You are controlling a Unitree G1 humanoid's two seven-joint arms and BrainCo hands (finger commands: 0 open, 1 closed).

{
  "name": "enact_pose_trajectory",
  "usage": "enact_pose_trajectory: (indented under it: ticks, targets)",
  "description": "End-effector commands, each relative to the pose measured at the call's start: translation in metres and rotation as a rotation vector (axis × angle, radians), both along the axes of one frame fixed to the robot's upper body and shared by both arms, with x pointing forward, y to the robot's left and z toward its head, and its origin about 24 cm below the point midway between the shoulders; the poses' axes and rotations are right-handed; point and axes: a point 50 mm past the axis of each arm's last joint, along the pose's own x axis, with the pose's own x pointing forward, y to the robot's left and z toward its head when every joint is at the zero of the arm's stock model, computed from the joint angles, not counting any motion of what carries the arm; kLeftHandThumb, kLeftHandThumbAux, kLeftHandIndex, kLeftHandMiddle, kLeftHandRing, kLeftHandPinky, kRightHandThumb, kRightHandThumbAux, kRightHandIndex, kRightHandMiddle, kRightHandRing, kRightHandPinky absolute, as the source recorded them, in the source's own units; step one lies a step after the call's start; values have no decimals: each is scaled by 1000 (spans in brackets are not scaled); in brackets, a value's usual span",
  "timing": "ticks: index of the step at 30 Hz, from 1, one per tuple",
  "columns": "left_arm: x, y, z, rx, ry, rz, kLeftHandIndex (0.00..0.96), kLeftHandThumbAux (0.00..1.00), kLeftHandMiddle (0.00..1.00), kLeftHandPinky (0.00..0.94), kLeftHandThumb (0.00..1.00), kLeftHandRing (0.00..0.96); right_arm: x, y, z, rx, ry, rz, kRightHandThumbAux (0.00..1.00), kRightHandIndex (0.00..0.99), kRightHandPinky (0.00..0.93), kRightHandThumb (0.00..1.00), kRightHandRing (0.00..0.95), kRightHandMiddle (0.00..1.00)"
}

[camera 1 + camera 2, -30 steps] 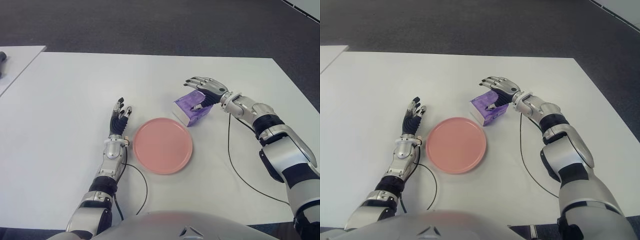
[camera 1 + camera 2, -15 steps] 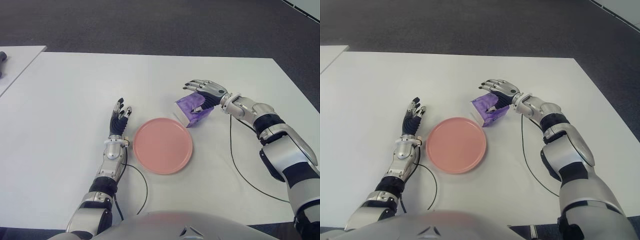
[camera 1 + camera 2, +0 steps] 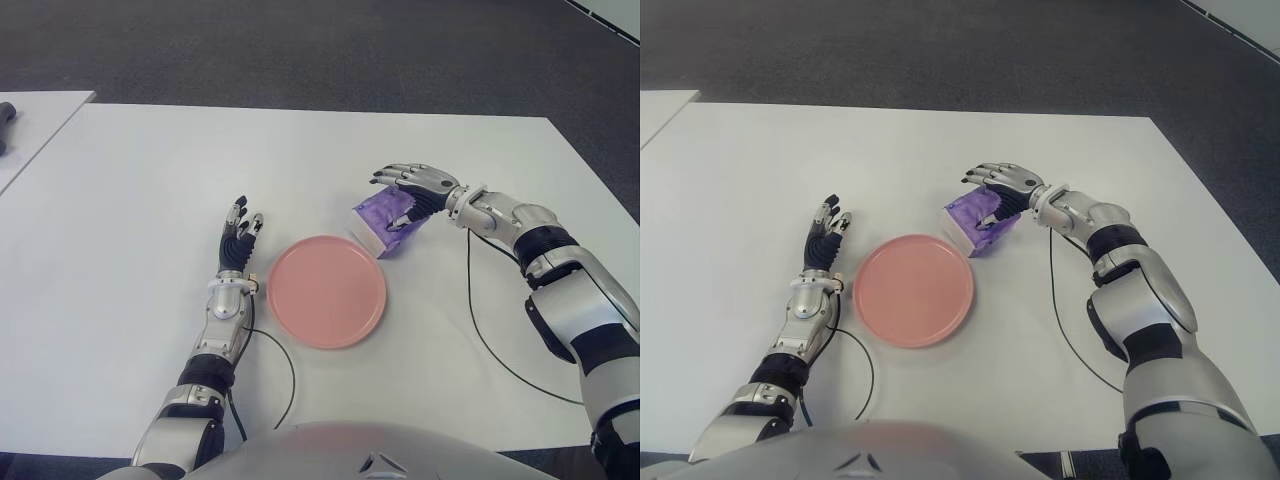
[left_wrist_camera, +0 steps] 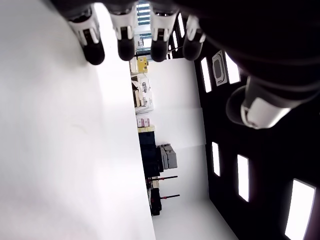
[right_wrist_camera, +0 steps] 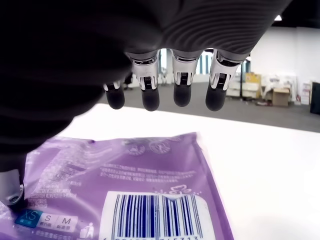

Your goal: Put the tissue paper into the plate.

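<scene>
The purple tissue pack [image 3: 381, 217] lies on the white table [image 3: 150, 170] just beyond the right rim of the pink plate [image 3: 325, 291], which holds nothing. It looks tipped up on one side. My right hand [image 3: 391, 200] hovers over the pack. In the right wrist view its fingers [image 5: 181, 85] stretch out above the pack [image 5: 125, 190] without touching it, and the thumb presses on the pack's near edge. My left hand [image 3: 238, 235] shows to the left of the plate with its fingers straight.
A black cable [image 3: 480, 330] runs from the right arm across the table to the front edge. Another cable [image 3: 280, 360] loops by the left forearm. A second white table [image 3: 30, 110] with a dark object [image 3: 5, 112] stands at the far left.
My right hand has shifted slightly right and towards me over the pack. The pack has moved a little with it and looks more tipped. The left hand has not moved.
</scene>
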Motion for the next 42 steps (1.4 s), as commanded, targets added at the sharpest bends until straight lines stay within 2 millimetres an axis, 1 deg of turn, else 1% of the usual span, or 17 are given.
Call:
enact_pose_trajectory:
  ticks: [1, 3, 11, 18, 27, 34, 42]
  targets:
    - [-5, 1, -5, -2, 26, 14, 0, 440, 0, 0, 0, 0, 2, -4, 13, -7, 5, 11, 513, 8, 0, 110, 0, 25]
    - [-5, 1, -6, -1, 26, 15, 0, 441, 0, 0, 0, 0, 2, -6, 21, -6, 0, 17, 517, 7, 0, 112, 0, 23]
    - [-5, 1, -7, 3, 29, 15, 0, 448, 0, 0, 0, 0, 3, -12, 33, 24, 3, -3, 534, 3, 0, 101, 0, 11]
    - [-5, 2, -6, 6, 28, 19, 0, 448, 0, 0, 0, 0, 6, -19, 52, 91, 21, -53, 547, 4, 16, 135, 0, 12]
    - [-5, 1, -7, 5, 27, 12, 0, 446, 0, 0, 0, 0, 9, -29, 76, 151, 37, -145, 538, 4, 49, 179, 0, 2]
    - [-5, 1, -7, 3, 33, 11, 0, 440, 0, 0, 0, 0, 8, -34, 82, 210, 21, -182, 552, 1, 63, 209, 3, 3]
    - [-4, 2, -8, 7, 34, 14, 0, 442, 0, 0, 0, 0, 8, -41, 80, 319, 64, -229, 571, 6, 55, 246, 2, 4]
